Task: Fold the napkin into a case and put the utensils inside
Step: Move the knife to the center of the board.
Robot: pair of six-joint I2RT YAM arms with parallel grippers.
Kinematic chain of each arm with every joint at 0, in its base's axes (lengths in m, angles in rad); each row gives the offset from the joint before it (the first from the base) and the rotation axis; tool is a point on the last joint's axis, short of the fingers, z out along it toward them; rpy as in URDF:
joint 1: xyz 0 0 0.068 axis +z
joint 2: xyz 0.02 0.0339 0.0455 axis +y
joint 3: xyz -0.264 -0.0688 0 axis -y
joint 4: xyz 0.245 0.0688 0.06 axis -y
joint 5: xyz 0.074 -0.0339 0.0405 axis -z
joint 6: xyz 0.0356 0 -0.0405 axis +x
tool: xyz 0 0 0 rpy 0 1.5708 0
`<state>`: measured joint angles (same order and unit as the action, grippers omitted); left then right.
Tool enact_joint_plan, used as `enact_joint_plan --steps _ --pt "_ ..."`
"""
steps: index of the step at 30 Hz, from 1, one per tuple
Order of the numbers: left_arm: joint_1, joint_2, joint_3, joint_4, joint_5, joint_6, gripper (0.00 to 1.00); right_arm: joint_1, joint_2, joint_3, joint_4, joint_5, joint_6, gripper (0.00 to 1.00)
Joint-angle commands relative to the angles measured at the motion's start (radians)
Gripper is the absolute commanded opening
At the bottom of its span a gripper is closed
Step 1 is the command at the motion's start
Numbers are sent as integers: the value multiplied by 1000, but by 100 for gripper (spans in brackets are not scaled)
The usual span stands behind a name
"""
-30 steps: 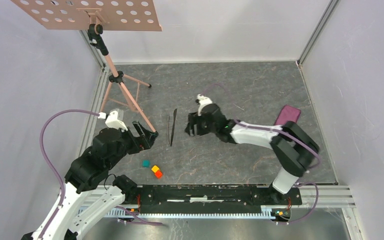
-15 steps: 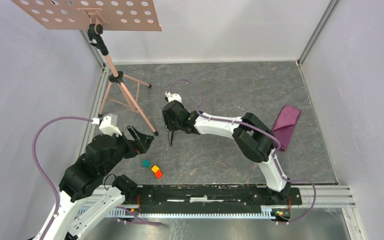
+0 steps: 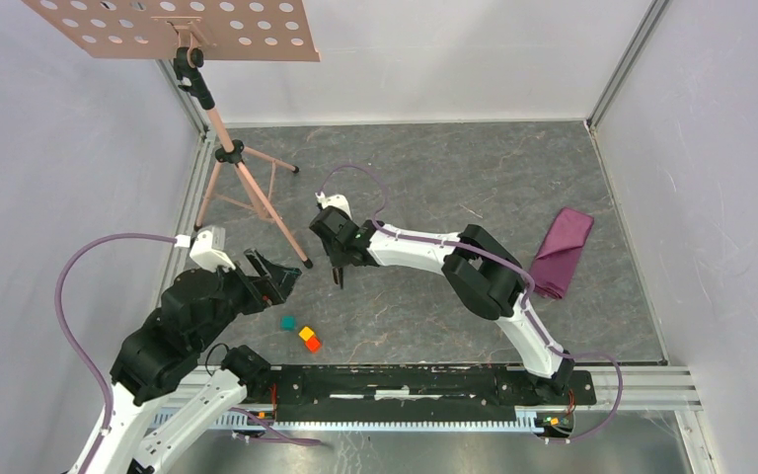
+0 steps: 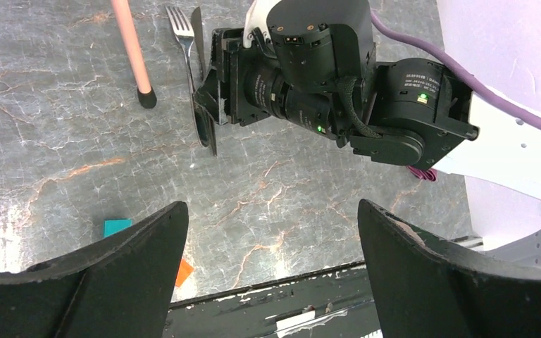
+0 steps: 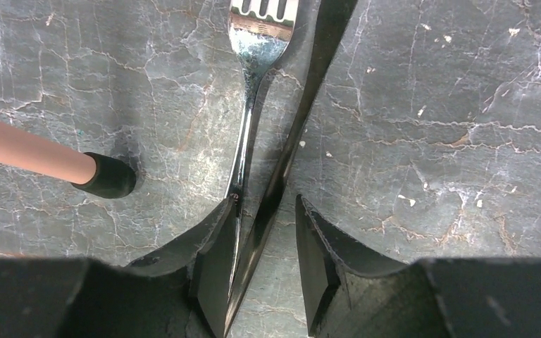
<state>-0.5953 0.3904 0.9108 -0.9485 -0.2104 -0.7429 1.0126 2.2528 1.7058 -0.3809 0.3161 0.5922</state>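
The plum-purple napkin (image 3: 563, 252) lies folded into a long strip at the right of the table, apart from both grippers. The fork (image 5: 253, 63) and the dark knife (image 5: 317, 63) lie side by side on the grey marble table. They also show in the left wrist view, fork (image 4: 180, 32) and knife (image 4: 197, 28). My right gripper (image 3: 339, 269) is low over their handles. In the right wrist view the right gripper (image 5: 264, 274) has its jaws slightly apart with both handles between them, near the left finger. My left gripper (image 3: 278, 278) is wide open and empty, left of the utensils.
A pink tripod stand (image 3: 242, 178) stands at the back left; its rubber foot (image 5: 109, 176) rests just left of the fork. Teal (image 3: 287, 322), yellow (image 3: 307, 334) and orange (image 3: 313, 345) blocks lie near the front. Grey walls enclose the table.
My right arm has swung left from the table's middle and come down over the utensil handles. The left arm has drawn back a little toward the near left.
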Motion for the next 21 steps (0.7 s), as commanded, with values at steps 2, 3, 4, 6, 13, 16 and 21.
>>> enact_joint_plan --steps 2,3,4,6,13,16,21 --pt "3 -6 49 -11 -30 18 96 -10 -27 -47 -53 7 -100 41" --pt "2 -6 54 -17 -35 22 96 -16 -39 -72 -45 -19 -133 41" --pt "3 -6 58 -21 -37 26 96 -26 -50 -92 -53 -32 -151 41" --pt "2 -8 63 -26 -44 32 96 -45 -72 -140 -62 -68 -209 40" --pt "3 -7 63 -19 -43 36 96 -84 -156 -326 -69 -294 -575 23" --pt "3 -3 55 -7 -37 40 96 -96 -189 -385 -177 -313 -795 13" --pt "3 6 18 34 -18 35 96 -134 -314 -549 -205 -239 -953 15"
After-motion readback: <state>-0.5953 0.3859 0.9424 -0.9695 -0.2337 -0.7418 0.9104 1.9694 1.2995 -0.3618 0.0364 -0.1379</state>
